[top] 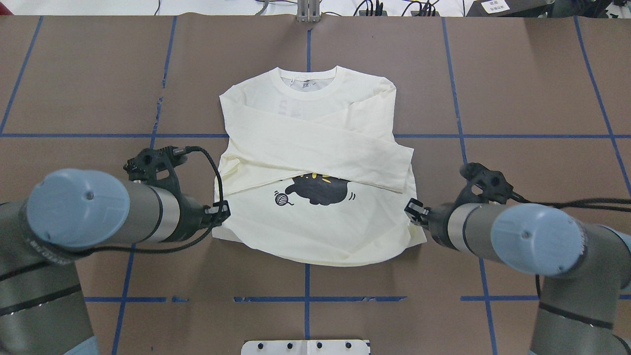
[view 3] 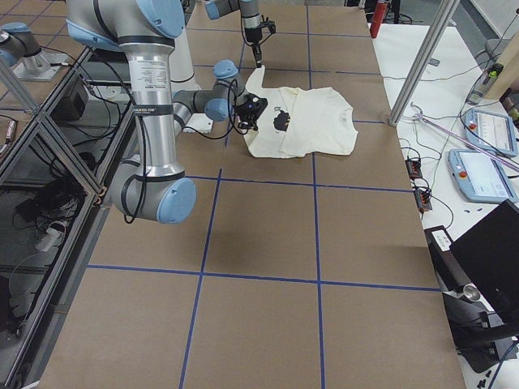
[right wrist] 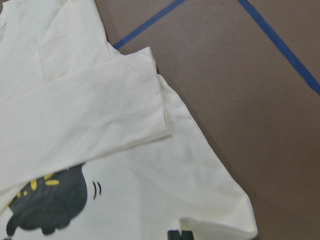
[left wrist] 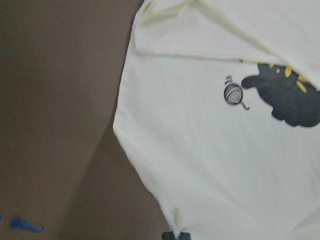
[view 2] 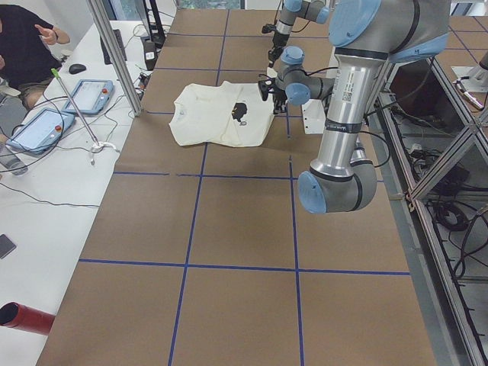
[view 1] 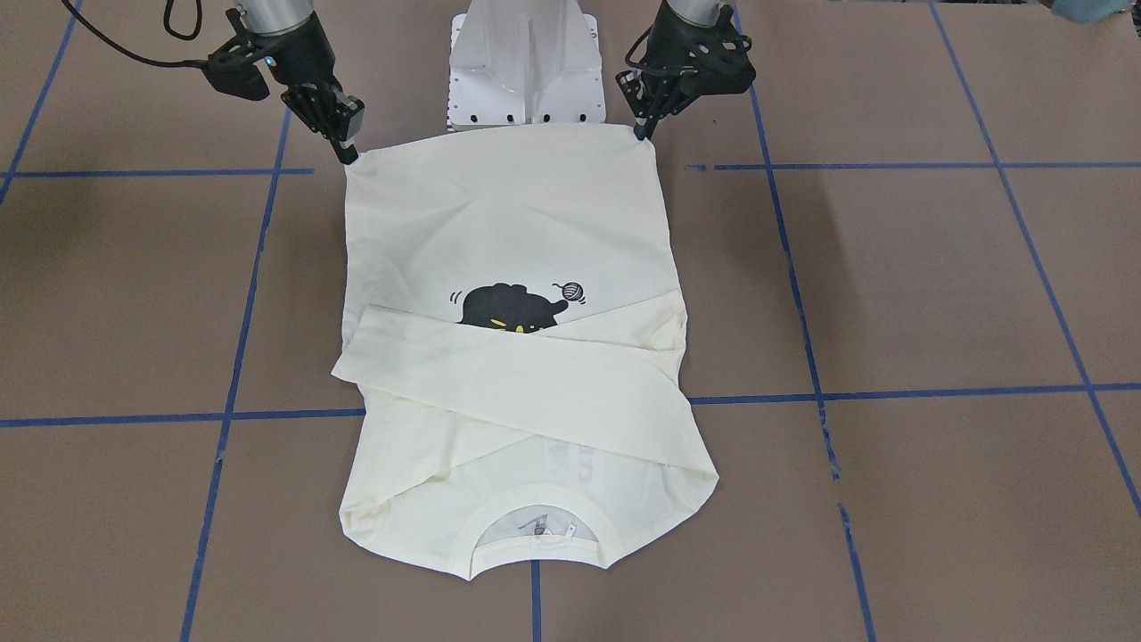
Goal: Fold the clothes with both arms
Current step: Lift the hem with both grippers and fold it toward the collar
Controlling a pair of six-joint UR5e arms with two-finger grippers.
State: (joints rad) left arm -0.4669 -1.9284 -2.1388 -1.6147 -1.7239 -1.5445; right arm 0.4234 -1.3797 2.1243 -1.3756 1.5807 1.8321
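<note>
The cream shirt (view 1: 508, 214) lies print side up in the middle of the brown desk (view 1: 936, 285). Its collar (view 1: 535, 520) points away from the robot and its hem is held up off the desk just in front of the white pedestal (view 1: 526, 71). Both sleeves (view 1: 499, 374) are folded across the chest and cross each other, covering the top of the black cat print (view 1: 513, 309).

The left pincer (view 1: 643, 134) points down at one hem corner, its fingers drawn together to a narrow tip and clamped on the cloth there. The right pincer (view 1: 348, 159) is pinched together on the opposite hem corner in the same way. In each wrist view the fabric bunches into a small pleat where it meets the dark fingertips at the bottom edge. The hem runs nearly straight between the two pincers. In the overhead view the lower part of the shirt bows outward along the near edge.

Blue tape lines (view 1: 891, 392) divide the desk into squares, and one passes beneath the shirt.
</note>
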